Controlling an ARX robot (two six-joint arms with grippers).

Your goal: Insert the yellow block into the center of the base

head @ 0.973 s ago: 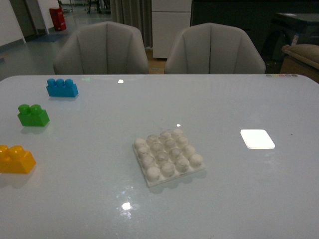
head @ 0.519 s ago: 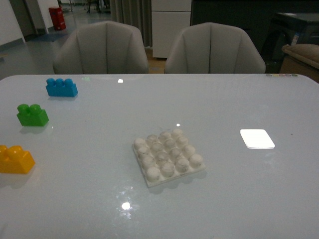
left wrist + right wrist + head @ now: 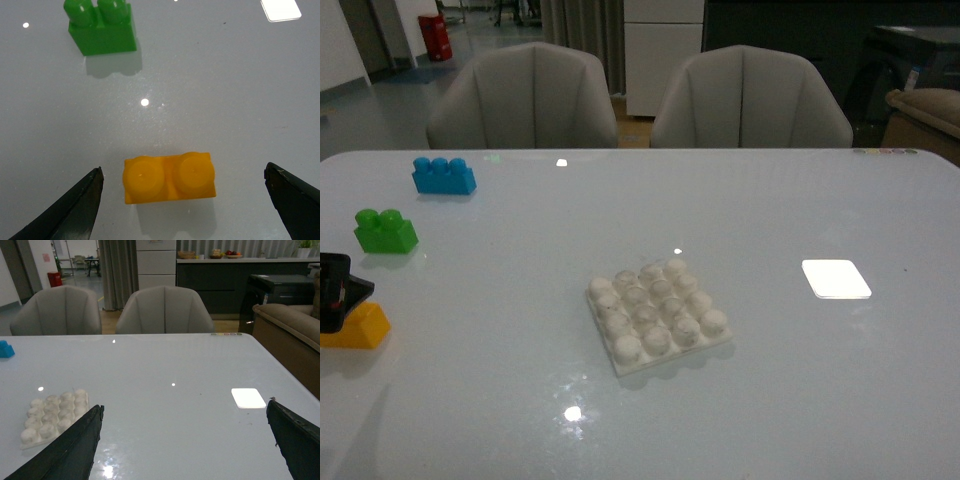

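The yellow block (image 3: 362, 328) lies at the table's left edge, partly covered by my left gripper (image 3: 332, 290), which hangs just above it. In the left wrist view the yellow block (image 3: 170, 178) lies studs up between the wide-open fingers; the left gripper (image 3: 184, 200) is open and empty. The white studded base (image 3: 658, 314) sits in the table's middle and also shows in the right wrist view (image 3: 54, 411). My right gripper (image 3: 185, 440) is open and empty over bare table, out of the front view.
A green two-stud brick (image 3: 386, 231) and a blue three-stud brick (image 3: 444, 176) stand behind the yellow block at left. A flat bright white rectangle (image 3: 836, 279) lies at right. Two grey chairs (image 3: 525, 98) stand behind the table.
My left gripper has come into the front view from the left edge and now hangs over the yellow block, covering its top. The bricks and base have not moved.
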